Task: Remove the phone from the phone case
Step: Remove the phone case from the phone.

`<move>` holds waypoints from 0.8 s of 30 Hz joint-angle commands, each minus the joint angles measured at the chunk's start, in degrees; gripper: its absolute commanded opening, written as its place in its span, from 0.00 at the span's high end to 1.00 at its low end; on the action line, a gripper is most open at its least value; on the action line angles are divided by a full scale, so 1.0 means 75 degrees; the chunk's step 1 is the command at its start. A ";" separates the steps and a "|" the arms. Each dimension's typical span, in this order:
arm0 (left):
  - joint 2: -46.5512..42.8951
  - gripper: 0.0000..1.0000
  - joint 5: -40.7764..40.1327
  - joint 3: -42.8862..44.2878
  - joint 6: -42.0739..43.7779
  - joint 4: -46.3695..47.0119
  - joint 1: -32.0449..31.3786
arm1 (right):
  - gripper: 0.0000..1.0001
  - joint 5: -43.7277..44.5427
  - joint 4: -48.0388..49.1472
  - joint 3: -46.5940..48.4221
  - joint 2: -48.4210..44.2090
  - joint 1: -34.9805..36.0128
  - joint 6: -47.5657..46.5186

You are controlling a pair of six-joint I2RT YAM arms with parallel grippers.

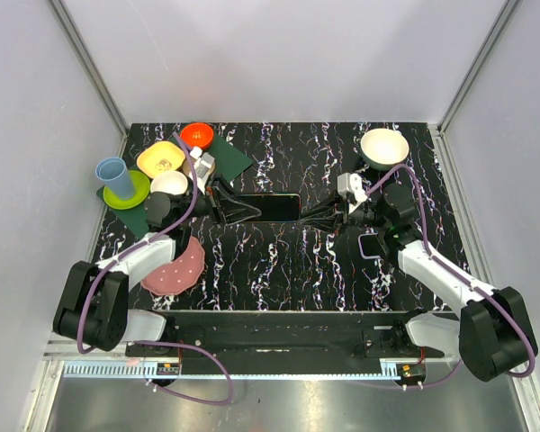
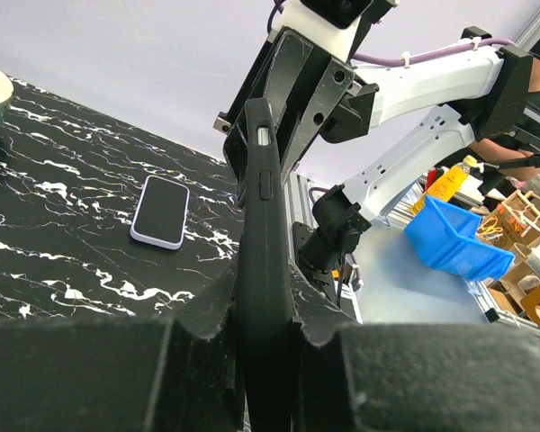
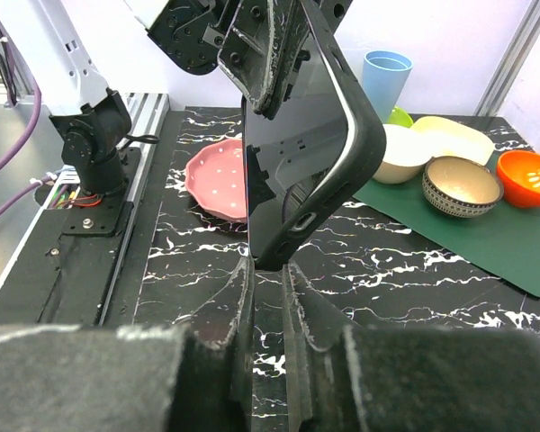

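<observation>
A phone in a black phone case [image 1: 268, 207] hangs level above the middle of the table, held at both ends. My left gripper [image 1: 227, 210] is shut on its left end; in the left wrist view the case [image 2: 263, 252] stands edge-on between that gripper's [image 2: 265, 301] pads. My right gripper [image 1: 331, 216] pinches the right end. In the right wrist view its fingertips [image 3: 270, 270] close on the case's lower end. There the case rim [image 3: 364, 135] bows away from the dark glass of the phone [image 3: 279, 171].
A second phone in a pale case [image 1: 371, 245] [image 2: 160, 211] lies flat under the right arm. A pink plate [image 1: 175, 268] sits by the left arm. Bowls, a blue cup [image 1: 114, 175] and a green mat [image 1: 229, 160] crowd the back left; a cream bowl [image 1: 383, 146] stands back right.
</observation>
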 commanded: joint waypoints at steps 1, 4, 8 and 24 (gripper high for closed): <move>0.0017 1.00 0.0025 0.0413 -0.0363 0.1579 -0.0400 | 1.00 0.0645 0.0010 0.0007 -0.0086 0.0188 -0.0663; 0.0029 1.00 0.0025 0.0413 -0.0374 0.1578 -0.0424 | 1.00 0.0727 -0.0060 -0.0005 -0.0121 0.0188 -0.0781; 0.0017 1.00 0.0025 0.0413 -0.0363 0.1578 -0.0424 | 1.00 0.0902 -0.0131 -0.0005 -0.0179 0.0188 -0.0956; 0.0076 1.00 0.0037 0.0413 -0.0398 0.1590 -0.0447 | 1.00 0.1289 -0.0412 -0.0052 -0.0261 0.0188 -0.1647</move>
